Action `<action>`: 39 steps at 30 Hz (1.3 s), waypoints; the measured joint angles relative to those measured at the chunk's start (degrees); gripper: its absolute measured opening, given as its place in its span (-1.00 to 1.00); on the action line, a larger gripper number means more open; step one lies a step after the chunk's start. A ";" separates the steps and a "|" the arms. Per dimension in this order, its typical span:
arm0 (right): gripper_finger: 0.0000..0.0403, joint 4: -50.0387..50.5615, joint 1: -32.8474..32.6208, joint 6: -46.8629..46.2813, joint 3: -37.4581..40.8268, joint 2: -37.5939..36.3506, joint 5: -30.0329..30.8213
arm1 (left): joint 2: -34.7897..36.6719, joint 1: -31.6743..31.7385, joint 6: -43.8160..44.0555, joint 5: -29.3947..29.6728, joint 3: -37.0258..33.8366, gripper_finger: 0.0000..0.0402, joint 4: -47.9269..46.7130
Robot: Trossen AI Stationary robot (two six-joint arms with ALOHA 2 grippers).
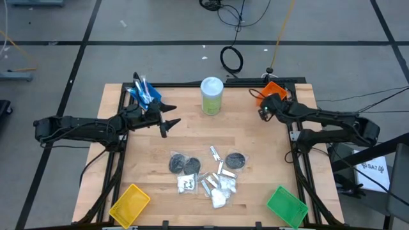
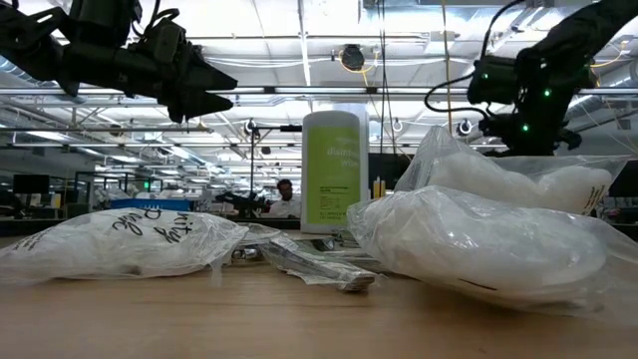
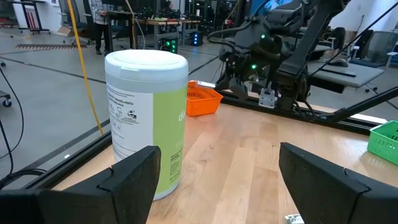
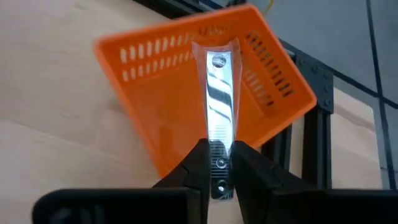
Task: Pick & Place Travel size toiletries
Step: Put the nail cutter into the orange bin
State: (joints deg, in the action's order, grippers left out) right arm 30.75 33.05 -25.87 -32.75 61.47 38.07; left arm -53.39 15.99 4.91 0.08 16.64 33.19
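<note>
As fingers point(image 4: 198, 163) pinch clipper point(image 4: 217, 99), over orange bin point(image 4: 155, 62)

Four bins point(image 1: 273, 89) — one each blue, orange, yellow, green, one canister point(image 1: 211, 95), three grey discs point(image 1: 236, 160), two arms

Table top point(image 1: 192, 128): pale wood, smooth, matt grain. Orange bin point(image 4: 186, 93): slotted plastic, slight sheen. Nail clipper point(image 4: 217, 93), pinched in right gripper point(image 4: 217, 163): polished metal, mirror-bright. Packets point(image 2: 478, 239) at 6 o'clock: clear, crinkled glossy plastic. Canister point(image 3: 146, 118): white plastic lid, glossy printed label
</note>
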 joint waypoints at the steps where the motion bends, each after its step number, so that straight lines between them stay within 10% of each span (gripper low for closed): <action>1: -0.73 -0.66 0.64 0.54 0.40 0.00 -0.70 | 0.00 -0.02 0.00 0.00 0.00 0.60 0.00; 18: -0.22 -9.56 1.37 5.74 0.90 0.00 -1.18 | 0.00 0.00 -0.02 0.00 0.00 0.60 0.00; 24: -0.16 -18.91 -1.71 10.39 0.90 -1.77 -17.70 | 0.02 0.00 -0.37 0.00 0.00 0.60 0.00; 31: -0.22 -28.80 -14.73 14.80 0.90 -1.83 -30.67 | 0.02 -0.01 -0.32 0.00 -0.02 0.60 0.00; 39: -0.23 -38.98 -34.77 13.17 0.82 2.09 -29.22 | 0.02 0.00 -0.28 0.02 -0.04 0.60 0.02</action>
State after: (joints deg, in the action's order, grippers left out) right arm -8.23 -1.72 -12.71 -31.93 63.56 8.84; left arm -53.36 15.99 4.62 0.10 16.60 33.21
